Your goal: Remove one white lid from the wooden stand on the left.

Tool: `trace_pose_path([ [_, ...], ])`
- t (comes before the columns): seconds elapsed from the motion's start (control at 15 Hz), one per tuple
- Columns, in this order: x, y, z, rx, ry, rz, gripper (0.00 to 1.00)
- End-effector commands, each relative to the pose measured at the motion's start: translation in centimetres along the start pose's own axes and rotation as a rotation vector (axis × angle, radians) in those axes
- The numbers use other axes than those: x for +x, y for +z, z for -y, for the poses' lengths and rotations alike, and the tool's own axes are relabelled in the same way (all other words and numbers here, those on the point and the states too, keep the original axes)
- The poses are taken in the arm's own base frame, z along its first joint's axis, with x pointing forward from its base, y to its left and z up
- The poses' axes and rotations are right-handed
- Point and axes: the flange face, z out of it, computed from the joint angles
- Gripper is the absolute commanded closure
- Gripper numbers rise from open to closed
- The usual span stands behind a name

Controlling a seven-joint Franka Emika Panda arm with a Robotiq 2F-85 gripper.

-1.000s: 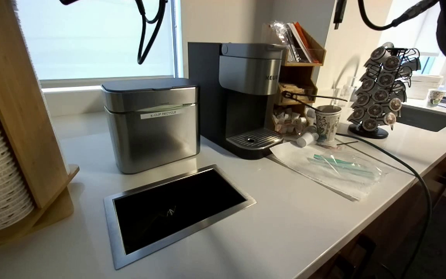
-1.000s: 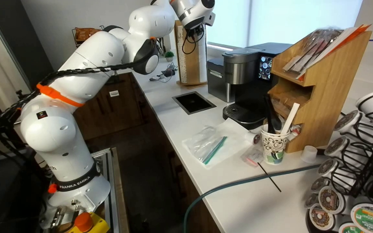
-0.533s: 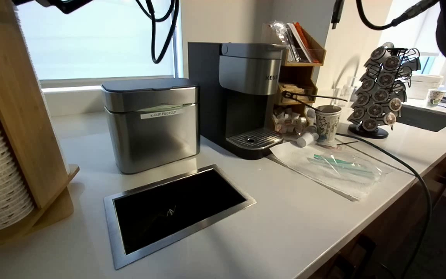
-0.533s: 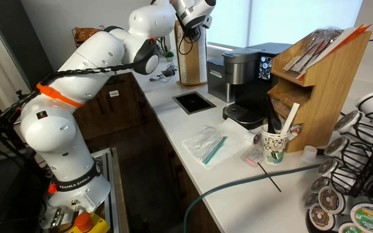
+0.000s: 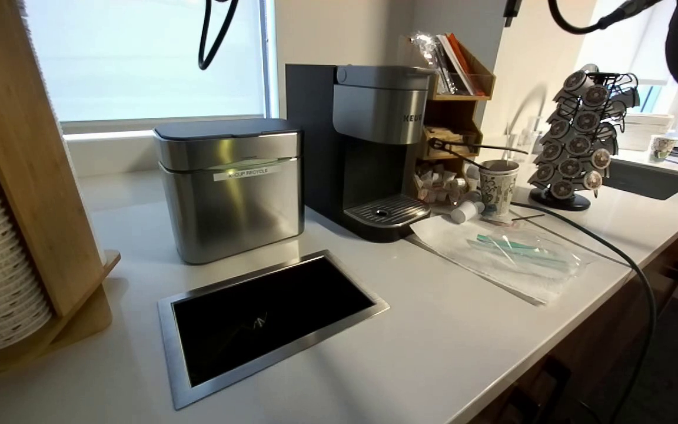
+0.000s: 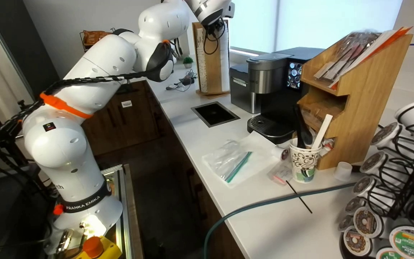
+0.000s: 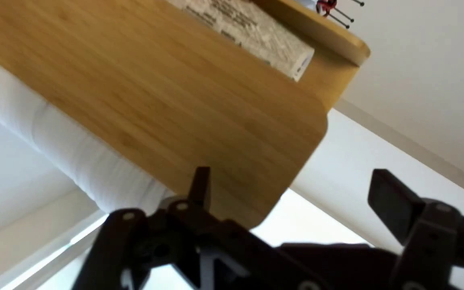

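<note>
The tool (image 7: 294,187) is spread wide in the wrist view, fingertips (image 7: 201,185) well apart, gripping nothing! And right there is the wooden stand (image 7: 199,92), its flat plain panel slanting across the view. One fingertip overlaps that panel, the other shows against the pale background; touching or clear, I cannot tell. There are the white lids (image 7: 95,165), packed in a long ribbed column along the panel's side, with a printed column (image 7: 264,40) along the opposite side.

Over to an exterior view: the arm (image 6: 102,68) stretches up high, its wrist by the top of the stand. The stand is upright on the table (image 6: 207,138), just beyond the steel bin (image 6: 239,90). Next to the bin comes the coffee machine (image 6: 264,75), and nearer, the other wooden rack (image 6: 368,104), a paper cup (image 6: 304,162) just beside it holding a black utensil and a pale stick. A plastic bag (image 6: 228,158) lies on a white sheet (image 6: 259,151). And in both exterior views a steel-framed opening (image 5: 178,359) sits sunk into the table, near the stand, in front of the bin!
</note>
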Motion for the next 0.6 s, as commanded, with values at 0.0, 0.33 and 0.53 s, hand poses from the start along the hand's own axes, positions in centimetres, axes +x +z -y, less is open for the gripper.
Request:
trace_pose_path([
  [0.0,0.7,-0.1,0.6,-0.022,-0.083,-0.132,0.0],
  [0.33,1.4,-0.7,0.2,-0.061,-0.18,-0.247,0.0],
  [0.53,0.9,0.2,-0.7,-0.053,-0.194,-0.185,0.0],
])
